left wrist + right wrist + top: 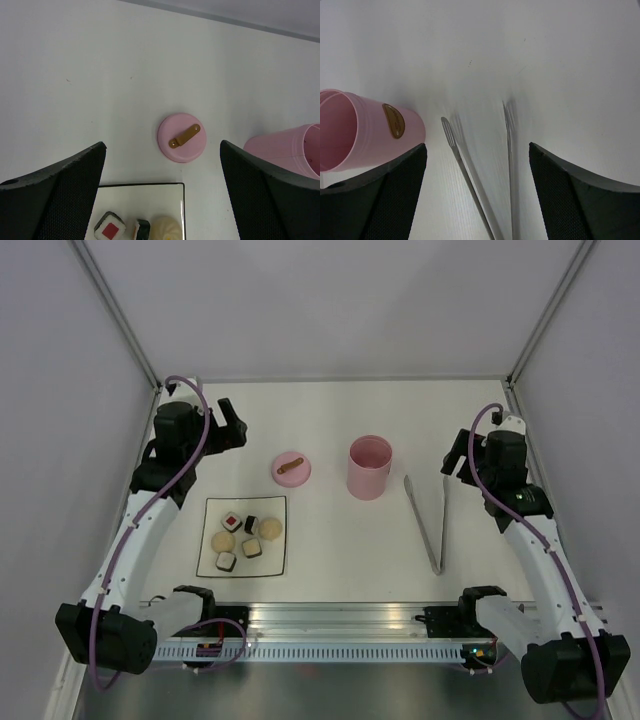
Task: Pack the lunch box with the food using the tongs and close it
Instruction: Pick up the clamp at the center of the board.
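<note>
one lunch box [369, 468], one lid [291, 468], one tongs [428, 523], one plate [212, 568], two beige balls [270, 529], four rolls [232, 521].

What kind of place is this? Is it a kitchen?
Probably a robot lab, not a kitchen. A left arm and a right arm are bolted to a rail at the edge of a white table. Plain walls box it in, with a lunch box, tongs and a plate of food laid out.
</note>
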